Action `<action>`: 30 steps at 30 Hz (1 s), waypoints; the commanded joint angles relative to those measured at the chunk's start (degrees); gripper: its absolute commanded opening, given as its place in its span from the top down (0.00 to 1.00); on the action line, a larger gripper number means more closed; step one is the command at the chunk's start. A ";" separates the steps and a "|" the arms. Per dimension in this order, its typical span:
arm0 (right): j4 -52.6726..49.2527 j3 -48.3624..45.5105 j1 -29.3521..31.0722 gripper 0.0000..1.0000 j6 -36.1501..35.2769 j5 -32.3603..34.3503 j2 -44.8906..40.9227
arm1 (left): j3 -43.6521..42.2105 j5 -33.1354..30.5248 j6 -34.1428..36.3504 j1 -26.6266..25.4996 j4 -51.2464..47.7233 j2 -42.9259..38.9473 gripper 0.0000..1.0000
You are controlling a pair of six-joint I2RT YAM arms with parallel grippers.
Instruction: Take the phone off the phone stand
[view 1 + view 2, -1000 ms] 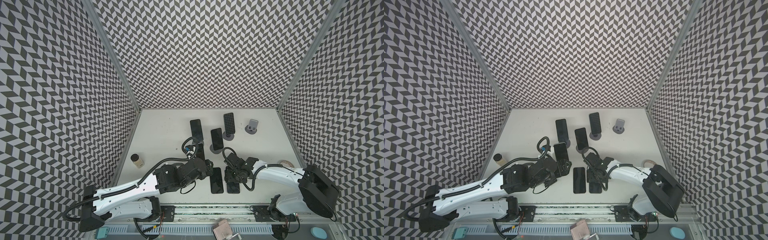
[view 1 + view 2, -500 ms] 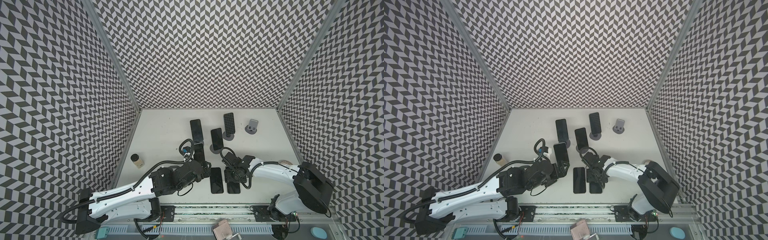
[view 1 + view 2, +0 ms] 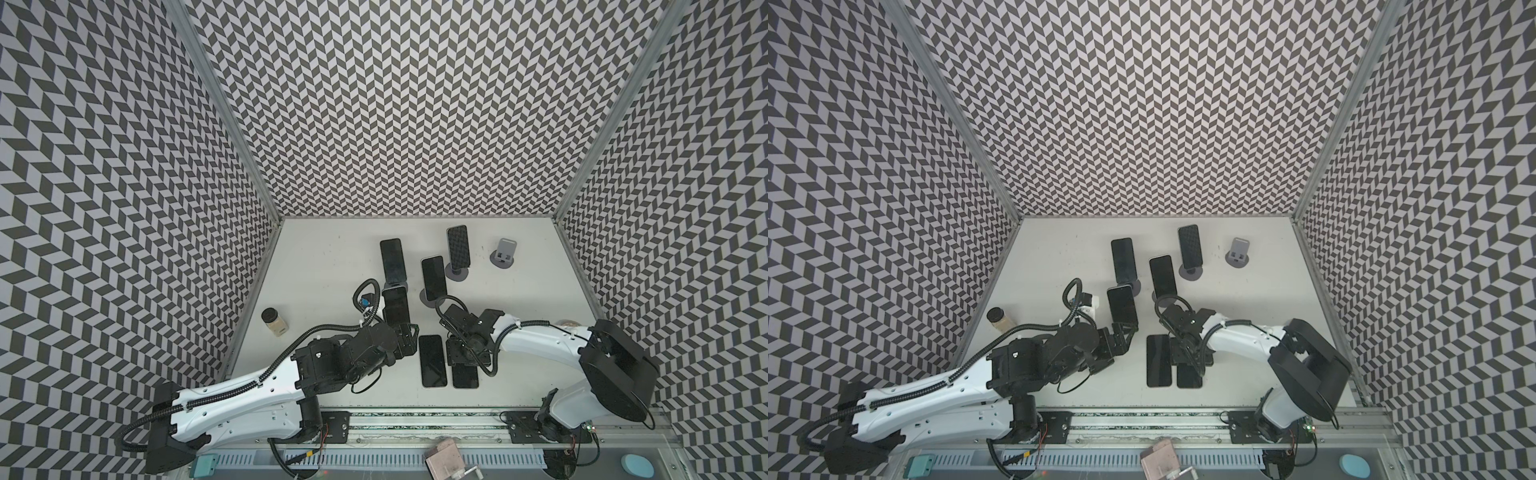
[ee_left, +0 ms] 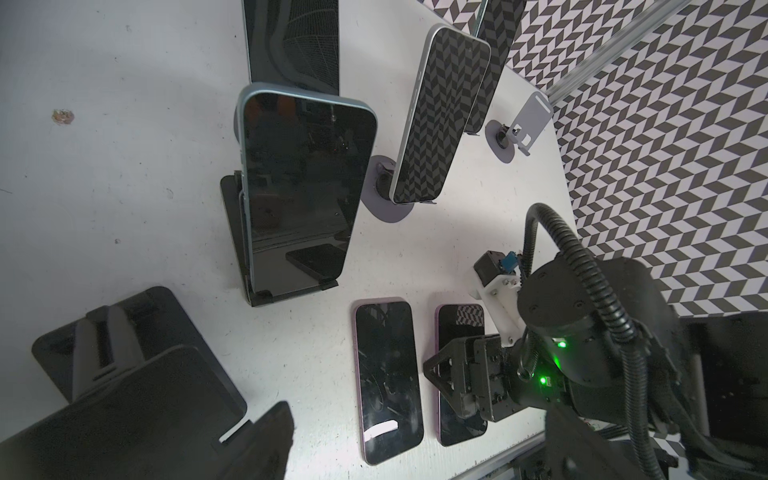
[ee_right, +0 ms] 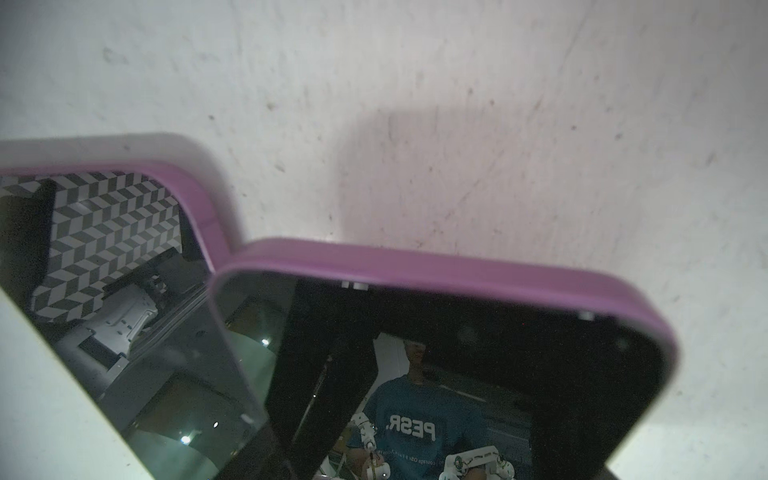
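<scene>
Two purple-cased phones are lying flat, side by side, near the front edge of the counter [image 3: 324, 266]. The left flat phone [image 3: 432, 359] is lying uncovered, while the right flat phone [image 4: 459, 328] is lying partly beneath the right gripper [image 4: 453, 374]. In the right wrist view the purple rim of that phone is filling the near field and the fingers of this gripper are not showing. Whether they are apart or clamped on the phone cannot be told.

The phone [image 4: 299, 195], blue-edged with a dark screen, is leaning nearly upright in the black phone stand [image 4: 231, 208], with its lower edge sitting on the stand's front lip. It is standing just behind and to the left of the left flat phone in both top views. The left gripper [image 3: 1126, 334] is hovering close in front of the stand's base, and its fingers [image 4: 124, 386] are spread wide apart, gripping nothing.

Farther back, three other phones [image 3: 392, 259] are leaning on round grey stands, with an empty grey stand [image 3: 503, 255] beside them. A small jar [image 3: 274, 322] is standing near the left wall
</scene>
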 commanded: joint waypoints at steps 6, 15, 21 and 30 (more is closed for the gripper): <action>0.48 1.02 0.40 0.38 0.41 -0.43 1.20 | -1.34 -2.29 -0.21 0.67 -0.05 -1.76 0.05; 2.48 -0.13 0.41 0.35 0.11 -1.51 0.62 | -1.27 -2.23 -1.14 0.72 -1.44 -1.75 0.06; 2.67 -0.57 0.38 0.30 -0.72 -1.38 0.39 | -1.20 -2.08 -2.44 0.69 -2.72 -1.28 0.06; 3.79 -1.69 0.36 0.18 -1.05 -1.53 -0.49 | -1.37 -1.09 -5.64 0.72 -4.58 -1.28 0.06</action>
